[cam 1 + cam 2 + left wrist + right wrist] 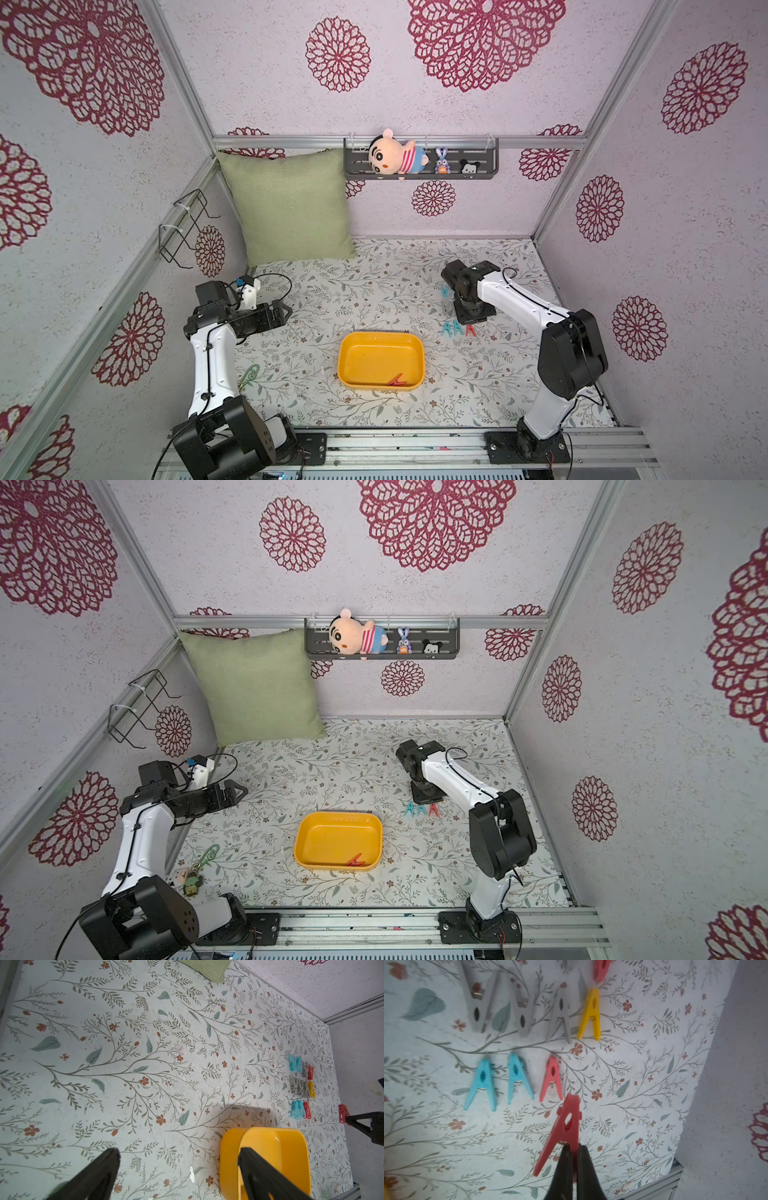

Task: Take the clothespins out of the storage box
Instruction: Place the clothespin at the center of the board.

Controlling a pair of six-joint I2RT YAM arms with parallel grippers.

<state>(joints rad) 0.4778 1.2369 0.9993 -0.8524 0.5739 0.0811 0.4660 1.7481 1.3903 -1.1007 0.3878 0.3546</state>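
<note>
The yellow storage box (345,353) (302,833) sits at the table's front middle, and one red clothespin (397,381) (356,861) lies in its near right corner. Several blue, grey, red and yellow clothespins (515,1078) (301,1084) lie in rows on the table behind and to the right of the box. My right gripper (574,1148) is shut on one leg of another red clothespin (566,1124) (342,1112), well above the table beside the nearest row. My left gripper (282,309) (178,1153) stands open and empty to the box's left.
A green cushion (291,203) leans in the back left corner. A dark wall shelf (482,174) with toys hangs on the back wall, and a wire rack (187,228) on the left wall. A green keychain (203,860) lies by the left arm.
</note>
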